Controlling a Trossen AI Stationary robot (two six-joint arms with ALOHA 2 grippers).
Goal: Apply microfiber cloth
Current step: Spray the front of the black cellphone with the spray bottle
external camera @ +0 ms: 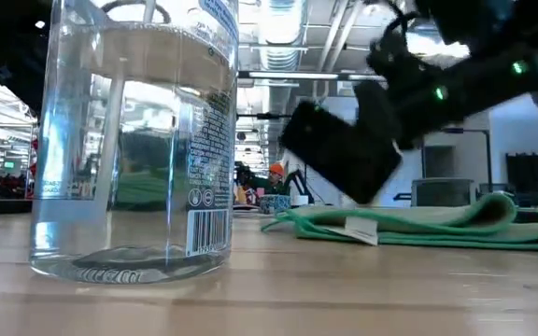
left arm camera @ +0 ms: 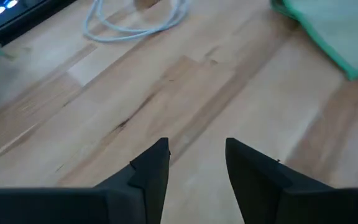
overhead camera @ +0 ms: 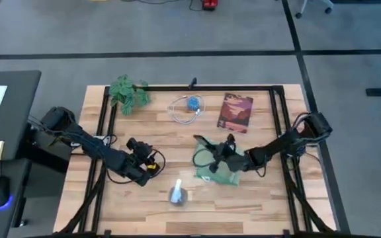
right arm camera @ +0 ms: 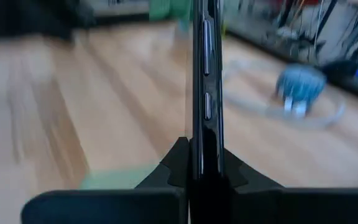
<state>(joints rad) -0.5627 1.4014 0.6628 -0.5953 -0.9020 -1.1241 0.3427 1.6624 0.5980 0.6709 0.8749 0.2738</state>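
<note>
**Phone held over the cloth, ready to wipe**

The right gripper (overhead camera: 211, 153) clamps a black phone (right arm camera: 205, 87) edge-on between its 2 fingers; in the low view the phone (external camera: 339, 149) hangs tilted in the air above the microfiber cloth (external camera: 418, 224). The cloth lies crumpled flat on the wooden table (overhead camera: 270, 198), right of centre, partly under the right gripper in the high view (overhead camera: 225, 170). The left gripper (overhead camera: 136, 149) waits low over bare wood left of centre, its fingers (left arm camera: 151, 171) a narrow gap apart and holding nothing.

To do this step well, I judge the right arm should bring the phone's broad face down flat onto the cloth rather than its edge, then press lightly and drag across the fabric. The cloth is loose and may slide or bunch; the free left gripper could pin a corner. The clear bottle (overhead camera: 177, 194) stands near the front edge, so sweeps should stay away from it.
</note>
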